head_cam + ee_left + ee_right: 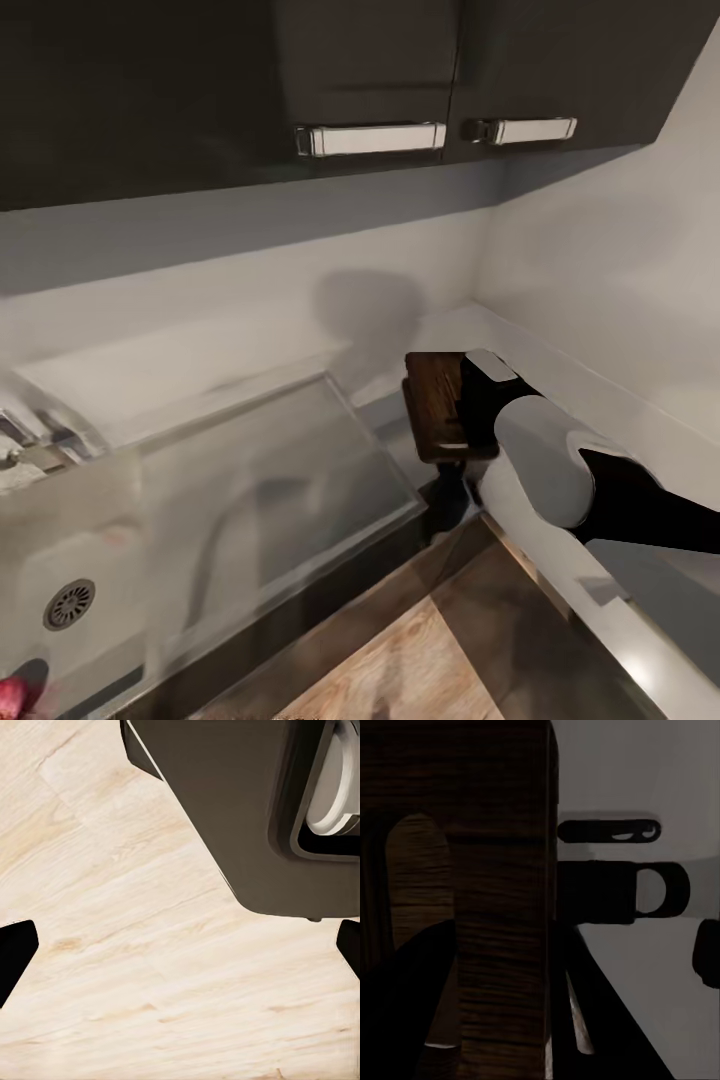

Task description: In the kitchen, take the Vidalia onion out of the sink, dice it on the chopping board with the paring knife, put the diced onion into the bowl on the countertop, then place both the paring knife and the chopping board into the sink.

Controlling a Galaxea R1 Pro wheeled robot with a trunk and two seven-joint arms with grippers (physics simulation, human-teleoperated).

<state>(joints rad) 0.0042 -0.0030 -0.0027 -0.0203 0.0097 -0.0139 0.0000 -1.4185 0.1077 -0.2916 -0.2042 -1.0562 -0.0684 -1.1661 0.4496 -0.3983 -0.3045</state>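
The dark brown chopping board [435,398] hangs in the air just right of the drainboard, with my right gripper [472,402] shut on its edge. In the right wrist view the chopping board [502,832] stands edge-on between the dark fingers [405,1012], its slot handle [418,885] showing. The grey steel sink [110,540] lies at the left with its round drain [70,603] and flat drainboard [270,480]. My left gripper [180,952] is open and empty over the pale wood floor. A small red object shows at the sink's near edge, but I cannot tell whether it is the onion; the bowl is out of view.
The glossy grey countertop [170,365] runs behind the sink into a wall corner at the right. Dark wall cabinets with chrome handles [370,138] hang overhead. A small red object [12,695] shows at the sink's near edge; I cannot tell what it is.
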